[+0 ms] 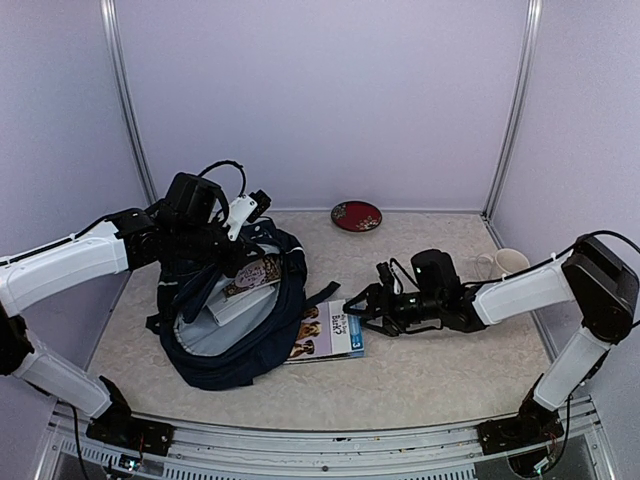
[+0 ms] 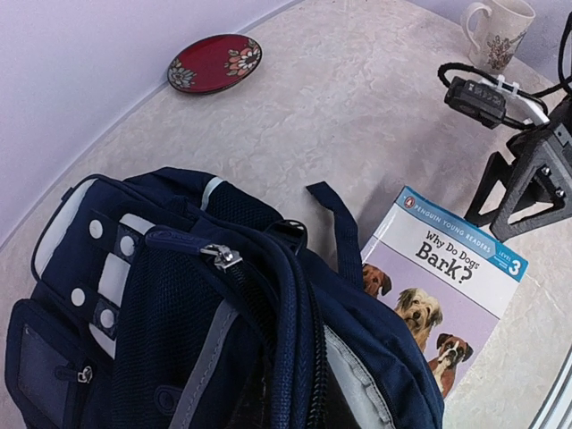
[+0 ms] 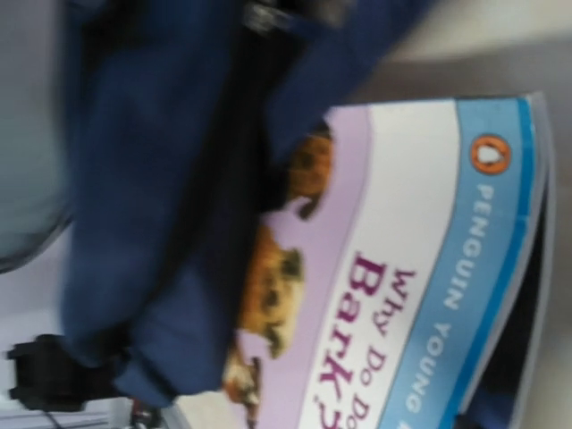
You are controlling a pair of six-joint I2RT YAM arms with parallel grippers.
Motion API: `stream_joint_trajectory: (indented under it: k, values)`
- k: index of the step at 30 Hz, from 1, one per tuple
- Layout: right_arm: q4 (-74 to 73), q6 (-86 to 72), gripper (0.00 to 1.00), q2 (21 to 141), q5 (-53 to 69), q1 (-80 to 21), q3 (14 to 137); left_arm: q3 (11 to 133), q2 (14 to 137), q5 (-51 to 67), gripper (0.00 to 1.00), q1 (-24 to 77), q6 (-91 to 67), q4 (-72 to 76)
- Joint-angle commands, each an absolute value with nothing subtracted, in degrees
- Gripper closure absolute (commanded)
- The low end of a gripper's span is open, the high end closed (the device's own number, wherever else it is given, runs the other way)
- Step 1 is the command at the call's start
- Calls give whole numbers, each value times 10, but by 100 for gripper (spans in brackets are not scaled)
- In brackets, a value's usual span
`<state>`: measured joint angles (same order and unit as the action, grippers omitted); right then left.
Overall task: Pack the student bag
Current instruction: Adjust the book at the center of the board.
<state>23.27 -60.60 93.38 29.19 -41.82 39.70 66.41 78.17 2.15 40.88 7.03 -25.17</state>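
Two arms reach over the pale mottled table (image 1: 430, 380) from opposite sides. The student bag (image 1: 235, 355), a large navy blue fabric backpack with white piping and light grey lining, lies left of centre on the table with its mouth gaping upward. Inside it show a picture-covered book (image 1: 252, 273) and something flat and white beneath it. The left gripper (image 1: 243, 238) sits at the far rim of that mouth with its jaws closed, pinching the bag's fabric as far as the top view shows. Its own camera looks down on the bag's zip and white slotted patch without showing the fingers. Just right of the bag lies a thin paperback (image 1: 335, 335) with a lilac cover, dogs and a blue band, its left edge tucked under the bag's side. The right gripper (image 1: 357, 307) hangs low at the paperback's right edge, jaws spread apart and gripping nothing. A round red plate (image 1: 357, 215) with a flower pattern rests near the back wall. A cream ceramic mug (image 1: 505, 263) stands at the right, behind the right arm.
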Motion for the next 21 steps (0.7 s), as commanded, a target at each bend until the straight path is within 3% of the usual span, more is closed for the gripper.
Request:
stream_joint_trajectory:
  k: [1, 4, 9, 15, 21]
  values:
    - [376, -637, 26, 932, 324, -431, 410, 681, 770, 50, 100, 413, 55, -166]
    - [314, -610, 29, 942, 311, -439, 437, 681, 770, 50, 100, 412, 54, -166]
    - [352, -632, 37, 981, 317, -456, 444, 680, 768, 49, 100, 411, 55, -164]
    - [255, -612, 39, 1006, 294, -461, 482, 680, 768, 51, 100, 410, 55, -165]
    - [215, -641, 37, 1002, 263, -462, 433, 679, 766, 50, 100, 410, 55, -164]
